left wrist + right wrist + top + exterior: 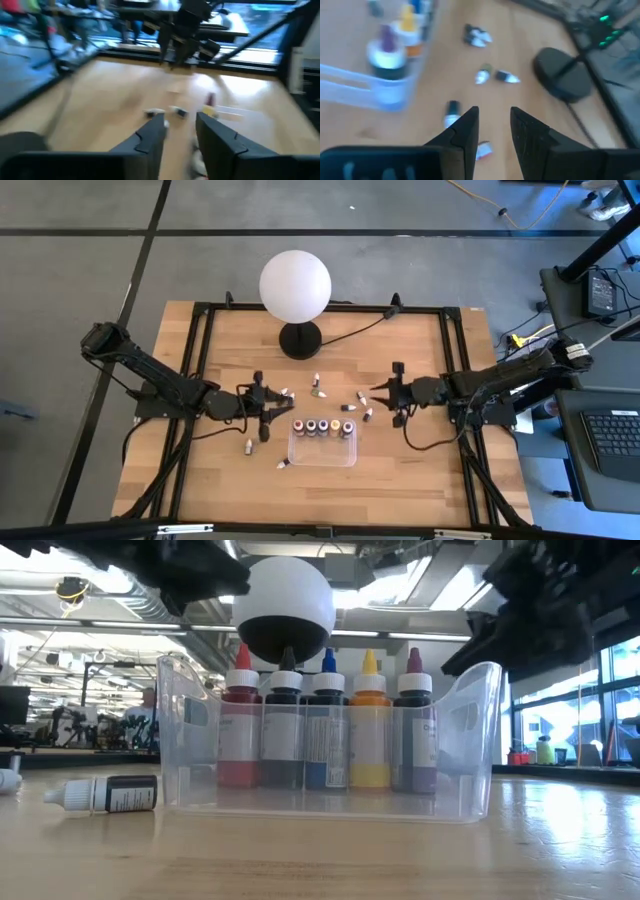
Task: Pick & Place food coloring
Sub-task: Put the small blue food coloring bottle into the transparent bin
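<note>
The left gripper (262,408) shows its fingers (150,135) parted by a narrow gap with nothing between them. The right gripper (385,395) is the same: fingers (465,130) slightly apart and empty. Loose food coloring bottles (318,388) lie scattered on the wooden surface (420,470) between the 2 grippers. 5 larger bottles (325,720) stand upright in the clear tray (185,740) at the near middle.

The gap in the fingers looks tight, so a descent onto a lying bottle could nudge it and send it rolling, perhaps toward the tray or the lamp (295,285).

Both arms reach inward from the sides, held well above the surface, grippers pointing mostly sideways.
</note>
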### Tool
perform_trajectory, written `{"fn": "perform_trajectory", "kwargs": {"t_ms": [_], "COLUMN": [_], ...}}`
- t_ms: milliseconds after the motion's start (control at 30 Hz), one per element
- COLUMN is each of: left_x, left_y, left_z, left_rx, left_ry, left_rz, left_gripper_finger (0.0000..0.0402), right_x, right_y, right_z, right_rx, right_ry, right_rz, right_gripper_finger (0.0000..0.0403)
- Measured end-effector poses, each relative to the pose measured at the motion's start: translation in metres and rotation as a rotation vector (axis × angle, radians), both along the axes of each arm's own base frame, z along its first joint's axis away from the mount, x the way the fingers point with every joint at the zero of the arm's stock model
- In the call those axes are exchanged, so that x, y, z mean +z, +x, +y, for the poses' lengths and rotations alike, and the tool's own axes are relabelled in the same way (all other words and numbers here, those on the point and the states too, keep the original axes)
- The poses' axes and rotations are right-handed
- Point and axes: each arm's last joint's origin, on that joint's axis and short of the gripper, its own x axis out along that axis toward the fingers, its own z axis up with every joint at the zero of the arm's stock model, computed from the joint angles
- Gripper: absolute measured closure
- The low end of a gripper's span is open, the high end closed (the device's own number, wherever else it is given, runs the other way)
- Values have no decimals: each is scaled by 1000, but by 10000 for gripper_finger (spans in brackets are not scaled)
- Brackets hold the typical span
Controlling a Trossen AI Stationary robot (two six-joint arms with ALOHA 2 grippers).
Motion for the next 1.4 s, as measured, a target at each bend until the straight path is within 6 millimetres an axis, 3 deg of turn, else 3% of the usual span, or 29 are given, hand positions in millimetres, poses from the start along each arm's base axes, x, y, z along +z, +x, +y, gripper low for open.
{"fn": "perform_trajectory", "kwargs": {"t_ms": [233, 533, 867, 1167, 1400], "left_x": [-4, -5, -9, -13, -21], "left_y": [2, 2, 1, 0, -6], "left_z": [7, 2, 3, -3, -6], "left_rx": [-18, -117, -124, -265, -202], "left_ry": [8, -253, -169, -383, -332], "left_rz": [47, 29, 89, 148, 221], "left_gripper_finger": [231, 227, 227, 227, 222], "right_x": [-13, -23, -20, -21, -21], "right_y": [-4, -10, -8, -7, -6], "right_z": [-33, -42, -39, -33, -28], "right_rx": [-189, -397, -259, -113, -21], "right_ry": [26, 271, 125, 370, 480], "right_rz": [-79, -132, -96, -91, -70], "right_gripper_finger": [288, 288, 288, 288, 288]}}
